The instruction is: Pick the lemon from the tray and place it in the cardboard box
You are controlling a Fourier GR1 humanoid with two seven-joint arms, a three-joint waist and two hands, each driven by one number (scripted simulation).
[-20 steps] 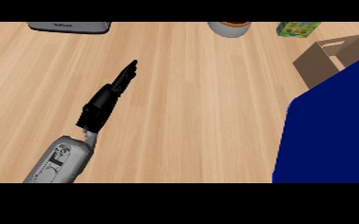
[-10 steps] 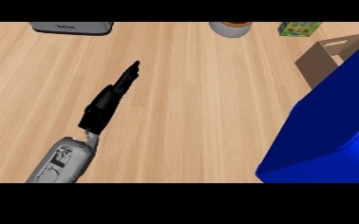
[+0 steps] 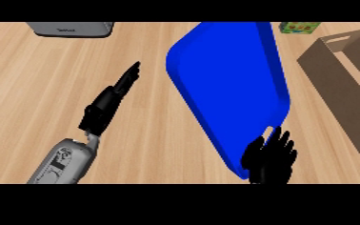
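We see the light wooden desk (image 3: 162, 138), then the large blue plastic tray (image 3: 228, 86) tilted across it, and the brown cardboard box (image 3: 337, 76) at the right edge. The right robot hand (image 3: 271, 157) sits at the tray's lower corner, fingers spread; whether it grips the rim is unclear. The left robot hand (image 3: 116, 95) lies straight, fingers pressed together. No lemon is visible. We judge it light, firm, rollable; grasp it around its middle.
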